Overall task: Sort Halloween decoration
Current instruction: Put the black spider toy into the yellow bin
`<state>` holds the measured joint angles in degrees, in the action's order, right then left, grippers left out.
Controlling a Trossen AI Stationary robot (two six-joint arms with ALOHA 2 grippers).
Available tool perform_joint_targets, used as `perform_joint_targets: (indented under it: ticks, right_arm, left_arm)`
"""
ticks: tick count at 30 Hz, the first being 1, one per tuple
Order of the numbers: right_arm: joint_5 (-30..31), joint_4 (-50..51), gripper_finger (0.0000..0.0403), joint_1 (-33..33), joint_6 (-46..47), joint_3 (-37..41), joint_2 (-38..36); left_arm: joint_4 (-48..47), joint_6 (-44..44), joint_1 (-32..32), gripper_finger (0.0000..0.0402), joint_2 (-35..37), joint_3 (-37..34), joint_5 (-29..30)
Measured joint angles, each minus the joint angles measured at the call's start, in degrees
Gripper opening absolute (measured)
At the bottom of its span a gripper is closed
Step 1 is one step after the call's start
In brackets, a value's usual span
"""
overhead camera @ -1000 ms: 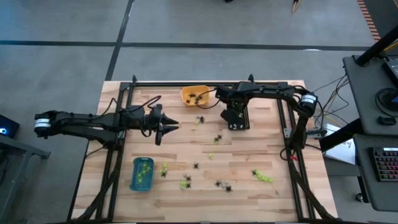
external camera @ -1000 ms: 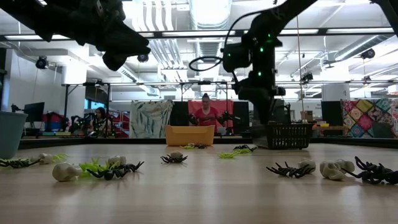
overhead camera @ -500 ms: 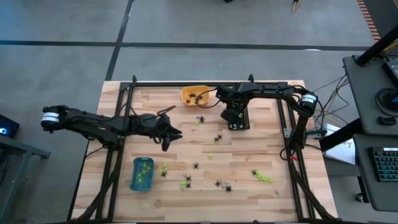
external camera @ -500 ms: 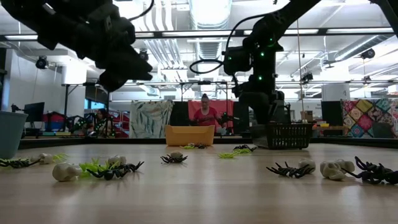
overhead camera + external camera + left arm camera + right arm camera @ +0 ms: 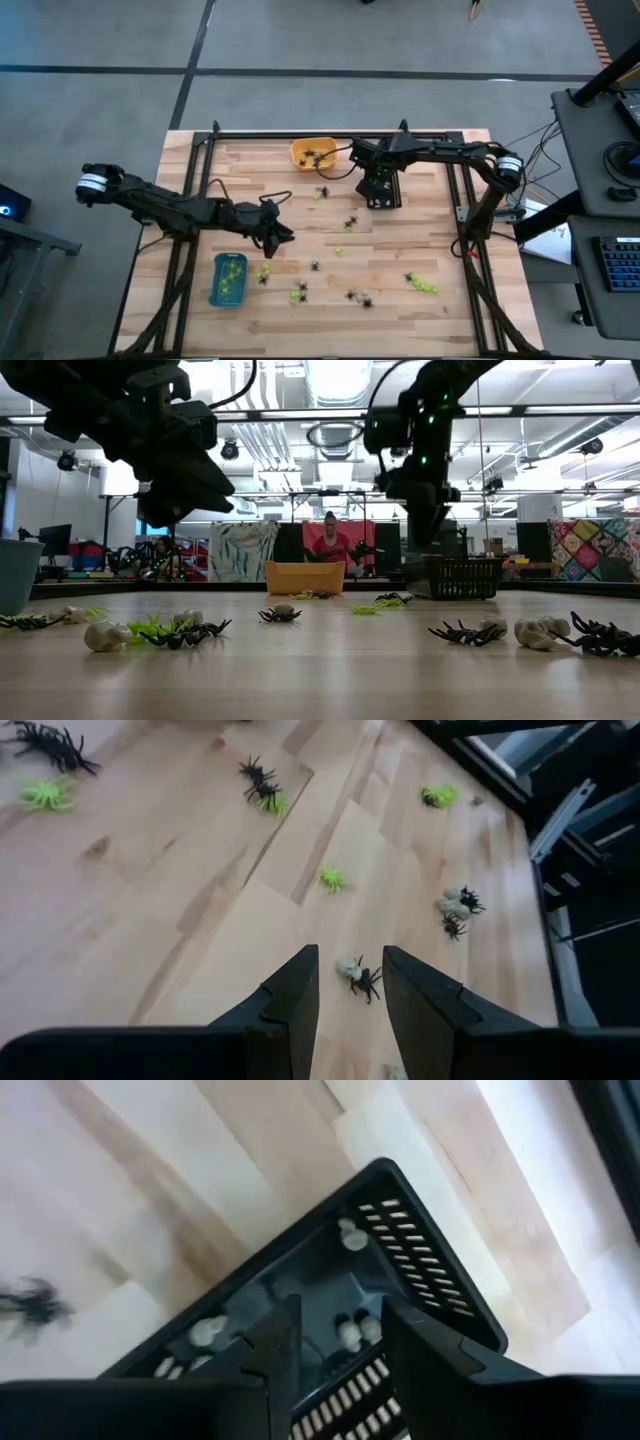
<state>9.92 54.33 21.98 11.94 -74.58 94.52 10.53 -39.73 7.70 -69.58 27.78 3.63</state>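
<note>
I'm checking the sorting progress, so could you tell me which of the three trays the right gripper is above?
The right gripper is above the black slatted plastic tray, which holds whitish trinkets, unlike the orange tray or blue tray.

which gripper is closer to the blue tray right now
Left. The left gripper hovers just up and to the right of the blue tray in the high view, while the right gripper is far across the table, over the black tray.

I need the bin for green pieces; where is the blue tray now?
In the high view the blue tray sits near the table's front left, just left of loose lime-green trinkets.
</note>
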Motion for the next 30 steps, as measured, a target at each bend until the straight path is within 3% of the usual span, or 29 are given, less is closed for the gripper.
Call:
perform_joint_targets:
  ticks: [9,20,30]
  right_arm:
    - [0.1,-0.2,0.0124,-6.3,0.1,0.0,-7.6]
    - [0.2,-1.1,0.0118,-16.2,0.0,1.3,-10.4]
    - [0.2,-2.7,0.0125,-20.5,0.4,4.5,-10.4]
  left_arm:
    - [-1.9,3.7,2.2,0.0096,-9.6,7.7,2.5]
    - [-2.0,22.1,6.4,0.0096,-21.5,15.4,4.5]
    - [-1.9,26.6,8.1,0.0096,-24.4,16.5,4.5]
